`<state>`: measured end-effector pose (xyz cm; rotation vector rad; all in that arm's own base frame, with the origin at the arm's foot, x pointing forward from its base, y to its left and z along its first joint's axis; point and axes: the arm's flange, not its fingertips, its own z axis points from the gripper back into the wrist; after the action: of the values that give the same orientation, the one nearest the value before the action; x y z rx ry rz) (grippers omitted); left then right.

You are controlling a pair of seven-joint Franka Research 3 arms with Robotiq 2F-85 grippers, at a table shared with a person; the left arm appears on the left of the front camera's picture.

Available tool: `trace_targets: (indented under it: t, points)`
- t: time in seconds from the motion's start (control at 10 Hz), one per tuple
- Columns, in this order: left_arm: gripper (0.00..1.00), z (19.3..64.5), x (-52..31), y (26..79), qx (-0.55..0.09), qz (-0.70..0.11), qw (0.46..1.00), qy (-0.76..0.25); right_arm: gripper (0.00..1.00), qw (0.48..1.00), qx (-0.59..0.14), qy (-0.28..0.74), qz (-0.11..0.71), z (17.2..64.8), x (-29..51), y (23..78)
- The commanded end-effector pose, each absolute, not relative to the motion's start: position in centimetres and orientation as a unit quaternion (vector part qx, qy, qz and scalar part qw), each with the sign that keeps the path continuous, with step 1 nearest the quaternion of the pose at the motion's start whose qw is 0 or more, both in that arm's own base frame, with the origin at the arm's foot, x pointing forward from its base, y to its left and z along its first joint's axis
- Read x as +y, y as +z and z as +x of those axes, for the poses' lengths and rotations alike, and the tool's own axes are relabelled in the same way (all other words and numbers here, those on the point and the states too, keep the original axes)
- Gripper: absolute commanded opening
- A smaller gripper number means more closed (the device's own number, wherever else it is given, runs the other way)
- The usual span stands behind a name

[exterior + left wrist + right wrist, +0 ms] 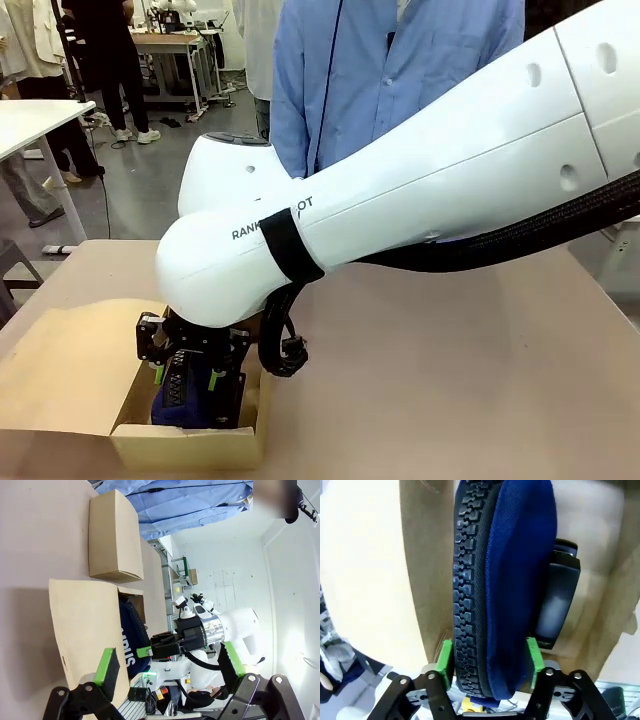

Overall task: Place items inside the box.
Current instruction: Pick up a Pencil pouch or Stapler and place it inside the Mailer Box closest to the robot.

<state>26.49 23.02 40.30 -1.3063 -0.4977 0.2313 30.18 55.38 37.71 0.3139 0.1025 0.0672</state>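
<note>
At the near edge of the desk (450,380) the open cardboard box (185,445) stands with its flap folded out to the robot's left. The right end effector (187,385) reaches down into it, green pads opening at the two broad sides of the navy zip pouch (515,580). The pouch stands on edge and is already partly below the rim. Beside it, on the box floor, lies a dark oblong item that looks like the black stapler (559,605), so at least one piece seems packed. The pouch hides whatever else may lie there. By my judgement the task is about midway: the pouch is lowered in and released. The left end effector (169,662) hovers off to the side of the box, fingers spread wide and empty. Farther along the desk sits a second, closed carton (112,535), and a person (400,60) stands at the far side
</note>
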Motion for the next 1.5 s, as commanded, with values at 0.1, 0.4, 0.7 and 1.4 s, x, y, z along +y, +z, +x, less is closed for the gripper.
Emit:
trace_targets:
  t: [0.1,0.4,0.7,1.4]
  points:
    - [1.0,26.3,23.0,40.3,-0.234,-0.603,0.756,0.099,0.96,0.975,0.045,0.023,0.218,29.9,51.0,38.4]
    - [1.0,26.3,23.0,40.3,-0.234,-0.603,0.756,0.099,1.0,0.97,0.051,0.03,0.235,30.0,49.4,39.0]
    - [1.0,26.3,23.0,40.3,-0.234,-0.603,0.756,0.099,1.0,0.974,0.051,0.016,0.22,30.8,50.7,39.2]
    - [1.0,26.3,23.0,40.3,-0.234,-0.603,0.756,0.099,1.0,0.88,0.078,-0.022,0.467,33.3,32.7,44.4]
